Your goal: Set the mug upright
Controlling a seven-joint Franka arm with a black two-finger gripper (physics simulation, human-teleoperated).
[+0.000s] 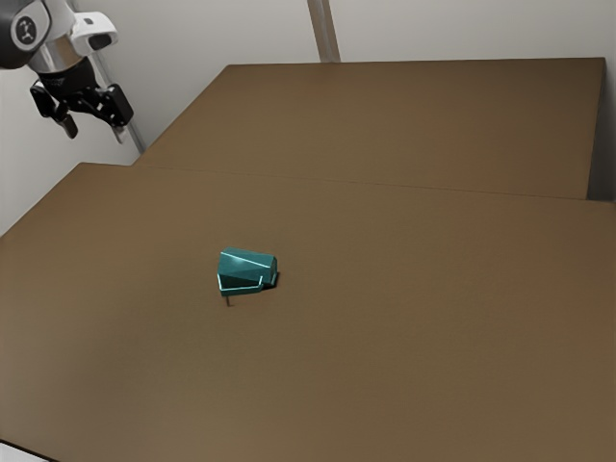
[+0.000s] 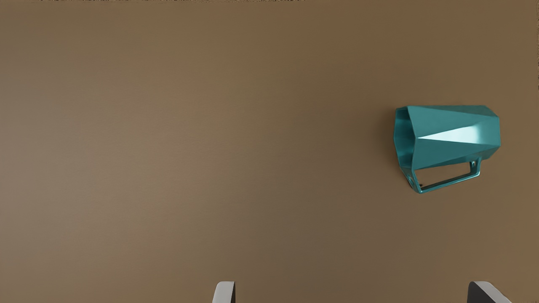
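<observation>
The mug [image 1: 247, 270] lies on its side around the middle of the exterior view, a little left of centre, resting on the bench [image 1: 414, 337]. The gripper [image 1: 95, 135] is up in the exterior view's upper left corner, well apart from the mug, its two fingers [image 2: 223, 293] spread wide with nothing between them. Nothing is righted so far; the step in hand, I judge, is the approach.

In the wrist view the mug's length runs roughly along the line from one finger to the other, its mouth [image 2: 404, 136] at one end and its handle [image 2: 449, 182] on the side nearer the fingers. Closing as the hand is now would press on mouth and base, a poor hold for righting it. Better to go over the mug, turn the hand about a quarter turn and come down with a finger on either side of the body. The handle is the awkward part: a finger landing on its bar could roll the mug or grip it crooked, so aim for wall clear of the bar.

Once it is held, a small lift, then a tilt that brings the mouth up and the base down, should do. Lower until the base sits flat before letting go; the slanted facets may slip, so squeeze firmly and tilt slowly.
</observation>
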